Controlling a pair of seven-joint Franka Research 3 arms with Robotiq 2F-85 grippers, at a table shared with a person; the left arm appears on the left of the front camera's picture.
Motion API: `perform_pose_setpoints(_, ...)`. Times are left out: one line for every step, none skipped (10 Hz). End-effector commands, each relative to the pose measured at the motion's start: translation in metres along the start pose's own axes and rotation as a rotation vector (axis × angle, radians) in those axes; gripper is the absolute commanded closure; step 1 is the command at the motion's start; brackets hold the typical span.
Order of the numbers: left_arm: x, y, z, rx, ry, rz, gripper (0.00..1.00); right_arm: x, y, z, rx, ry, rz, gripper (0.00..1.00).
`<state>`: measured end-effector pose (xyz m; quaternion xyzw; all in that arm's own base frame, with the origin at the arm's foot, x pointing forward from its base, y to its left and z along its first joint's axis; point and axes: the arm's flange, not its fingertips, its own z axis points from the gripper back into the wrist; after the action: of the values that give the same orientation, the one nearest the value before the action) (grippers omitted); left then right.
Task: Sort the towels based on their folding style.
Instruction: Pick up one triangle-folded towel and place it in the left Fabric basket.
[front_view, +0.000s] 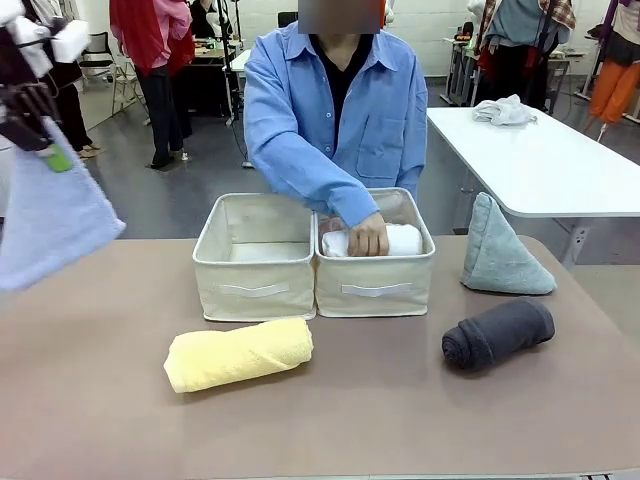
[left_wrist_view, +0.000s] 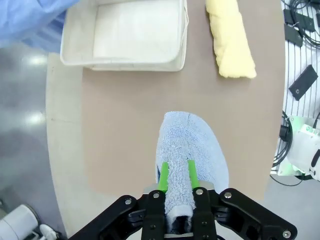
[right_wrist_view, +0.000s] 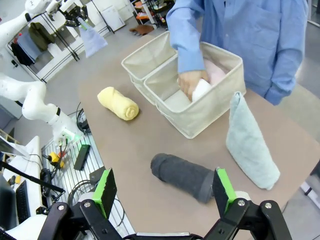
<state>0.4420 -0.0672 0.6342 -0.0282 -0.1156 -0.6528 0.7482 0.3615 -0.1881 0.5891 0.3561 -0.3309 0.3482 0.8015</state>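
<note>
Table (front_view: 100, 400) with a person's hand (front_view: 368, 238) on a white roll (front_view: 405, 240) in the right bin (front_view: 375, 290), teal cone (front_view: 500, 255) upright at right, yellow roll (front_view: 238, 354) and dark grey roll (front_view: 498, 333) lying nearer the front, periwinkle cone (front_view: 50, 225) clamped in left gripper (left_wrist_view: 177, 166), right gripper (right_wrist_view: 164, 180) spread wide.

Yellow roll (front_view: 238, 354), grey roll (front_view: 498, 333) lying flat; teal cone (front_view: 500, 250) upright; periwinkle cone (front_view: 50, 215) aloft.

You've got two cream fabric bins touching side by side on the brown surface (front_view: 90, 400): left bin (front_view: 252, 292), right bin (front_view: 375, 292). Person in a blue shirt (front_view: 300, 110) stands just behind them. Far right, a white table (front_view: 570, 170) w/ a whitish cloth heap (front_view: 503, 110).
</note>
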Motion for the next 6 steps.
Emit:
perform_pose_setpoints(0.008, 0.010, 0.008, -0.026, 0.008, -0.048, 0.85, 0.000, 0.000, 0.000, 0.006, -0.015, 0.007, 0.00)
perform_pose_setpoints(0.013, 0.010, 0.005, -0.031, 0.006, -0.050, 0.85, 0.000, 0.000, 0.000, 0.006, -0.015, 0.007, 0.00)
perform_pose_setpoints(0.013, 0.009, 0.005, -0.030, 0.009, -0.027, 0.85, 0.000, 0.000, 0.000, 0.006, -0.015, 0.007, 0.00)
perform_pose_setpoints(0.021, 0.009, -0.008, -0.021, 0.021, -0.031, 0.85, 0.000, 0.000, 0.000, 0.006, -0.015, 0.007, 0.00)
perform_pose_setpoints(0.021, 0.009, -0.008, -0.021, 0.021, -0.031, 0.85, 0.000, 0.000, 0.000, 0.006, -0.015, 0.007, 0.00)
perform_pose_setpoints(0.021, 0.009, -0.008, -0.021, 0.021, -0.031, 0.85, 0.000, 0.000, 0.000, 0.006, -0.015, 0.007, 0.00)
